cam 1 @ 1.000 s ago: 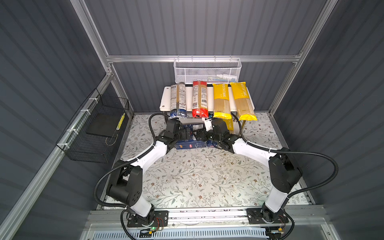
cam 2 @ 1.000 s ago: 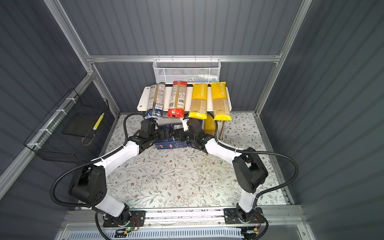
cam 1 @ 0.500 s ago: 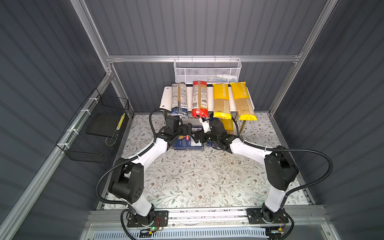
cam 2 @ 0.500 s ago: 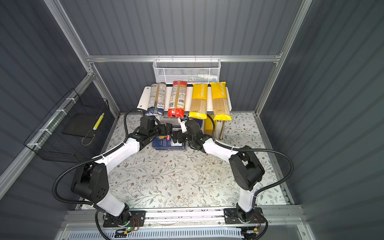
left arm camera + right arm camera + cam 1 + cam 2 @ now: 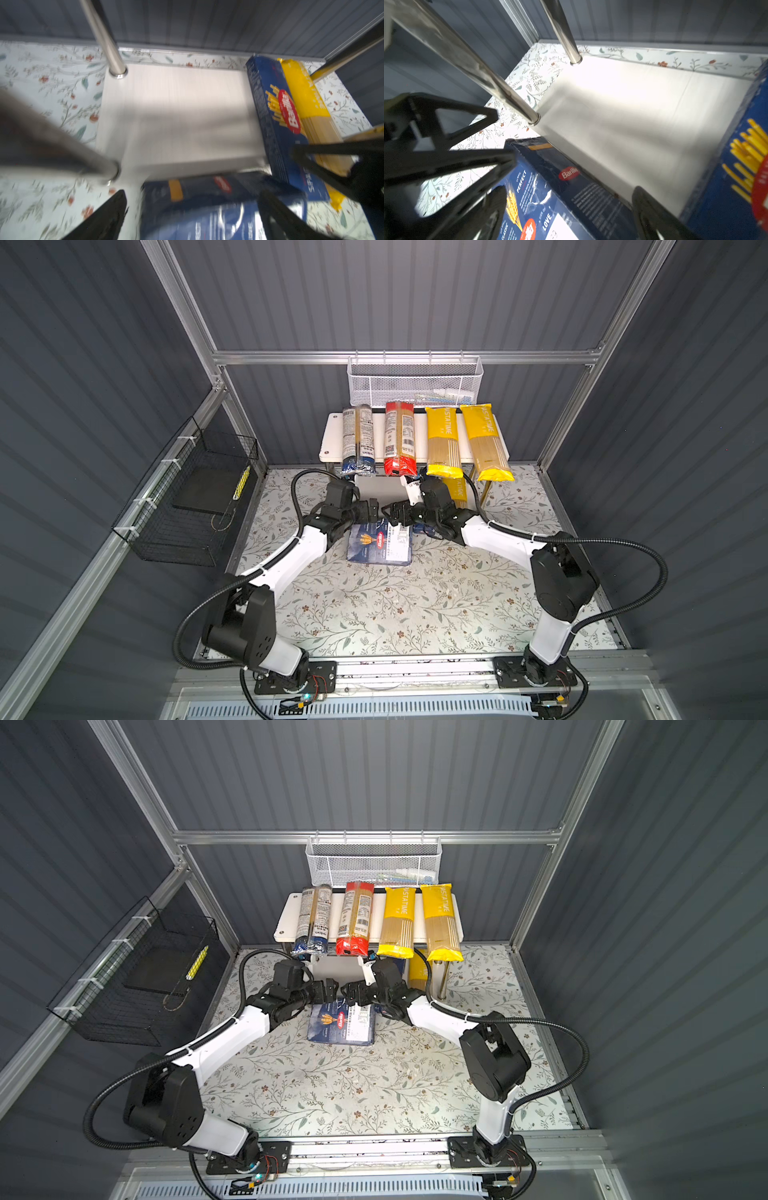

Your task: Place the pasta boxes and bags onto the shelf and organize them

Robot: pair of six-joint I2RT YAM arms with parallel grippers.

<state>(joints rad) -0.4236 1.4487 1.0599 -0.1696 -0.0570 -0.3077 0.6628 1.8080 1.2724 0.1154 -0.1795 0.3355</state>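
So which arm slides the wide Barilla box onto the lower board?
Left, probably. The left gripper is open astride the wide Barilla box, facing the bare part of the lower board; the right gripper, also open, sits nearer the slim SPAGHETTI box.

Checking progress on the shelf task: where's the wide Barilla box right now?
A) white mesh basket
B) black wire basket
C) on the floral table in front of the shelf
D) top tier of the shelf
C: in both top views the wide Barilla box lies on the floral table, just in front of the shelf, not up on either tier.
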